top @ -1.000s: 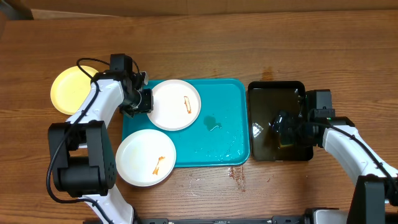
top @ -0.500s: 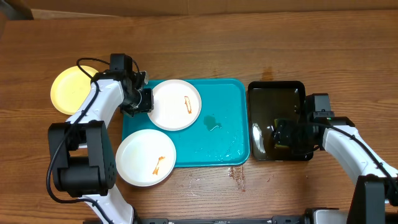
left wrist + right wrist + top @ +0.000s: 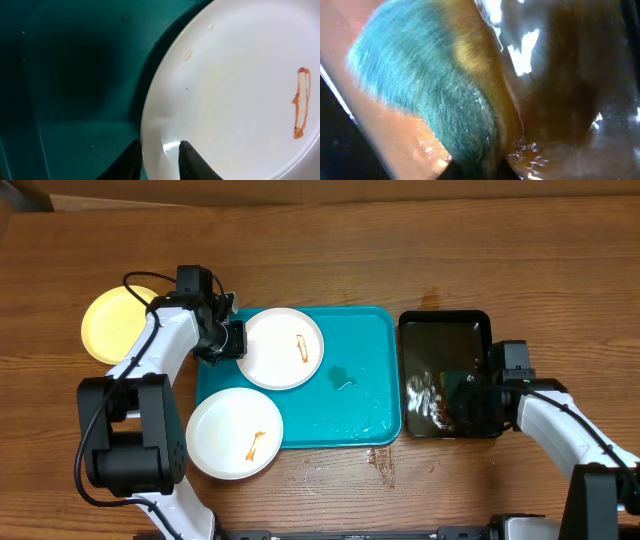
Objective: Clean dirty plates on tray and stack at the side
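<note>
Starting with the surroundings, what lies around your arms?

A brown wooden table (image 3: 400, 250). To my right stands a black tray (image 3: 445, 330) holding dark brownish liquid. My right gripper (image 3: 468, 404) is down inside it, jaws closed. Its wrist camera shows a fuzzy blue-green pad (image 3: 425, 95) lying in the brown liquid, right at my fingertips. Whether I have it pinched, I cannot tell. On the table's left, apart from the others, sits a pale yellow plate (image 3: 112, 325).

Does anything stand in the way of the plates?

My left arm (image 3: 165, 345) reaches over the left edge of the turquoise tray (image 3: 365, 410). A wet patch (image 3: 342, 380) glistens near the tray's middle.

And the plates themselves?

Two are white. The upper plate (image 3: 283, 348) lies in the tray's top-left area, with a thin orange-brown smear (image 3: 301, 348) right of its centre. My left gripper (image 3: 232, 340) straddles its left rim, one finger (image 3: 187, 160) on the top face and the other at the outer edge. The lower plate (image 3: 234, 433) overhangs the tray's bottom-left corner onto the table and bears its own smear. The two white plates sit just beside each other.
</note>
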Controlling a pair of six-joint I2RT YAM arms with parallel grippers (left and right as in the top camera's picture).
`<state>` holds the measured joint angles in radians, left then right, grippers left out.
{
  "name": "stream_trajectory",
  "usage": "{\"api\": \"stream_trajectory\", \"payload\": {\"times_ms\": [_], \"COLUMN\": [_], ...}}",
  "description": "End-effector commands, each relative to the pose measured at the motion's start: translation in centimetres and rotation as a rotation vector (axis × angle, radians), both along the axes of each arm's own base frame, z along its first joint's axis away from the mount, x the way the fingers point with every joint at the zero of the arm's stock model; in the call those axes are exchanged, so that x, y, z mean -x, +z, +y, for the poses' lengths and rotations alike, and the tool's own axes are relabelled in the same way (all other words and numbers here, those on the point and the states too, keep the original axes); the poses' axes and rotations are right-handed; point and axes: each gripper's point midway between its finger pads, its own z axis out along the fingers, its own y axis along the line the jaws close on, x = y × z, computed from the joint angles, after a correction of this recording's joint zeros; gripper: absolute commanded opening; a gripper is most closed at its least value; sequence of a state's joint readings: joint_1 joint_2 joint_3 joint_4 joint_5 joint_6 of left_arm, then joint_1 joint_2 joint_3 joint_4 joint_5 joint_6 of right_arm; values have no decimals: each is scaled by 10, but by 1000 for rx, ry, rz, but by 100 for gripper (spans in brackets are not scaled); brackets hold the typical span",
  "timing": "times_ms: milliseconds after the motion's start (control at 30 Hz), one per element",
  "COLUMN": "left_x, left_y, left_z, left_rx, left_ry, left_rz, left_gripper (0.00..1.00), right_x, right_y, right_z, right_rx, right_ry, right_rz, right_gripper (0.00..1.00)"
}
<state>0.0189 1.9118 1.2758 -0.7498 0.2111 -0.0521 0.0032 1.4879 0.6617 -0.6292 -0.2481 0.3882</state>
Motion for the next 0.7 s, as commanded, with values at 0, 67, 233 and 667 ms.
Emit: {"api": "stream_trajectory", "payload": {"times_ms": [0, 67, 233, 667], "left_x": [2, 2, 2, -6], "left_y": [0, 0, 0, 2], "left_z": [-8, -8, -8, -7], "left_rx": [27, 27, 27, 25], "left_ry": [-6, -6, -6, -6], "left_rz": [3, 3, 2, -32], "left_gripper": [26, 26, 32, 41], "right_x": [3, -2, -22, -45], "right_y": [-2, 9, 37, 14], "right_z": [-1, -1, -1, 8], "right_rx": [10, 11, 18, 130], "right_ry": [-4, -4, 37, 139], "right_rz": [30, 37, 2, -166], "right_gripper": [4, 31, 77, 82]}}
